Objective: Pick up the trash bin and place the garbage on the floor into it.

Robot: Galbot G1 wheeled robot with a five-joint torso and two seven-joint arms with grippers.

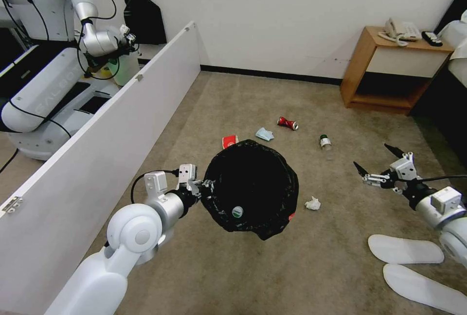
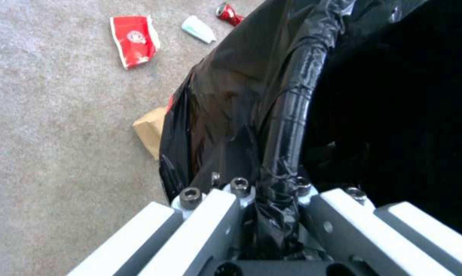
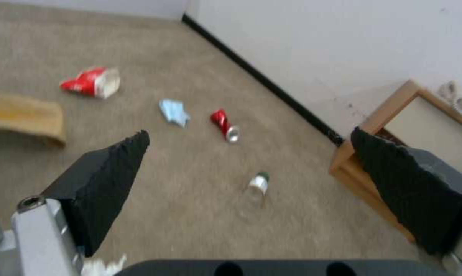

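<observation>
My left gripper point(image 1: 203, 187) pinched the trash bin point(image 1: 250, 188) rim, hiding the jaws and half the red carton point(image 1: 229, 140). Beyond it: one can point(image 1: 287, 123), one mask point(image 1: 264, 134). Right gripper point(image 1: 375, 165) jaws spread.

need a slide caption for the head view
Left pincer holds the bag-lined trash bin by its rim; open right pincer hovers over littered carpet.

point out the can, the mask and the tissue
can point(image 1: 287, 123), head view, middle of its red body
mask point(image 1: 264, 134), head view, centre of the blue fabric
tissue point(image 1: 313, 203), head view, middle of the white wad
</observation>
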